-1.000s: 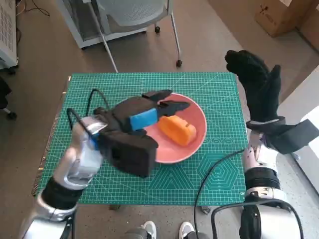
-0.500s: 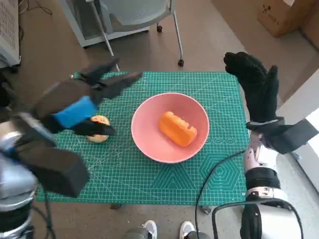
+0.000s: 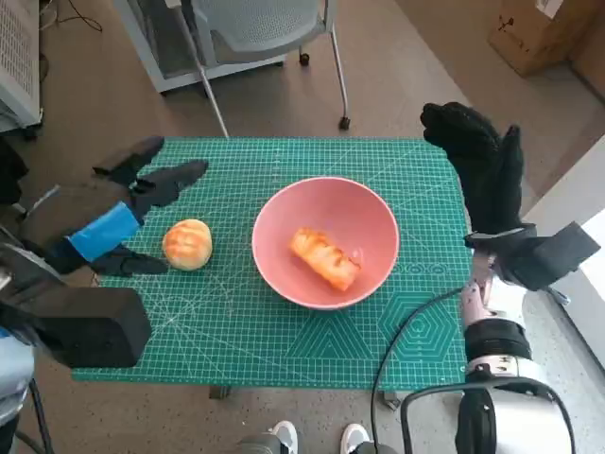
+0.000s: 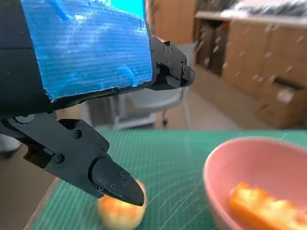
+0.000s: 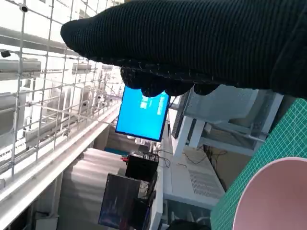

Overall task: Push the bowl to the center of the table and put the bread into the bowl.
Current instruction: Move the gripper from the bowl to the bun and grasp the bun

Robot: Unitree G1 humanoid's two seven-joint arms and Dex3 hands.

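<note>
A pink bowl (image 3: 378,213) sits near the middle of the green mat, and an orange loaf of bread (image 3: 324,258) lies inside it. The left wrist view shows the bowl (image 4: 249,158) with the bread (image 4: 265,209) in it. A round bun (image 3: 187,244) rests on the mat left of the bowl, seen blurred as the bun (image 4: 120,213) under my left fingers (image 4: 103,177). My left hand (image 3: 104,222) hovers over the mat's left edge, fingers spread, holding nothing. My right hand (image 3: 482,161) is raised at the mat's right edge, fingers apart and empty.
The green cutting mat (image 3: 284,340) covers the small table. A chair (image 3: 265,28) and a white cabinet stand behind the table. A cardboard box (image 3: 539,33) sits at the far right. A black cable (image 3: 406,326) runs over the mat's right front. Feet show below the table's front edge.
My left hand has drawn back from over the bowl to the mat's left edge, leaving the bread lying in the bowl. The bread has shifted slightly. The right hand stays raised.
</note>
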